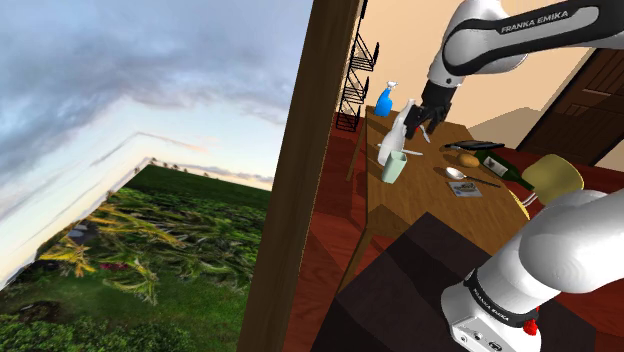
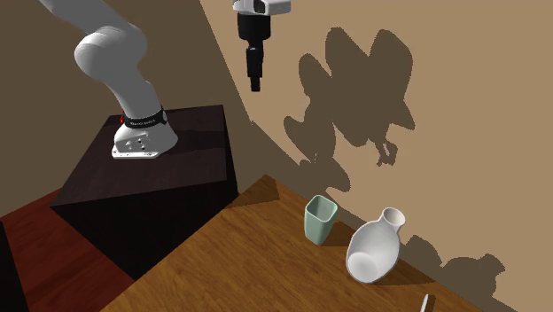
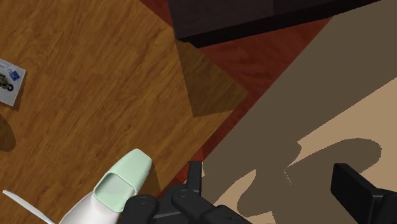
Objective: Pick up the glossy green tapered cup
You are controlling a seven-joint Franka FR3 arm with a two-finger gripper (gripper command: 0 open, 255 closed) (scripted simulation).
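Wooden table is bearing the pale green cup near its corner, just beside a white vase; the gripper is hovering high above, fingers spread apart.

Your wooden table carries a pale green cup, upright near one corner; take the cup as your mark. A white vase stands just beside the cup, and a thin white utensil lies just past the vase. Farther from the cup along the same edge stands a blue spray bottle. Well apart from the cup, toward the table's middle, lie a spoon, a small printed card and a dark bottle on its side.
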